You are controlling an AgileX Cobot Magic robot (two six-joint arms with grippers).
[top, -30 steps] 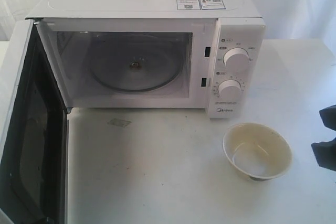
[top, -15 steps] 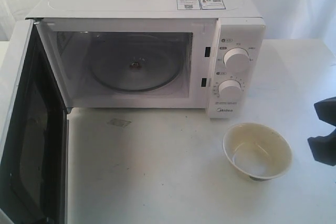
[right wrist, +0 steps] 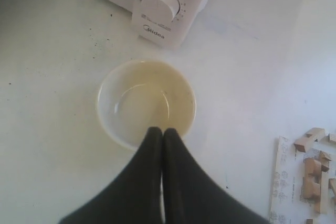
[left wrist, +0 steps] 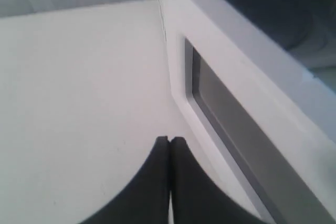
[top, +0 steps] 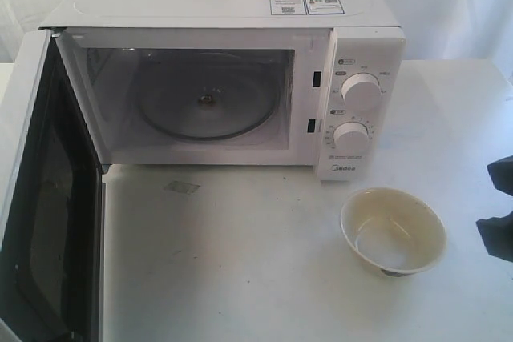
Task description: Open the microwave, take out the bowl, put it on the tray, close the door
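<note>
The white tabletop [top: 240, 262] carries everything. The white boxy countertop microwave [top: 224, 14] stands at its back, long axis running side to side in the exterior view and its cavity facing the camera. Its white door with the dark rectangular window [top: 48, 198] is swung fully out on the left hinge, long axis upright and inner face turned toward the table. Neither has shifted over the last second. The round glass turntable [top: 204, 106] inside is bare.

The small round cream-yellow ceramic bowl [top: 393, 230] sits just where it was a second ago. It is on the table in front of the knob panel and a little to the right, near the oven but apart from it. It stands upright with its mouth up (being round, it has no long axis to speak of). No tray shows under it.

The one change is at the right edge of the exterior view, where the dark right arm rose a little and has settled back, clear of the bowl. In its wrist view the black right gripper [right wrist: 161, 130] has its fingers pressed together and holds nothing. The black left gripper [left wrist: 170, 140] is likewise pressed together and empty, over the table just beside a white frame with a dark pane, probably the door.

So the bowl looks taken out and let go, with the tray step unconfirmed and the door not yet closed.
</note>
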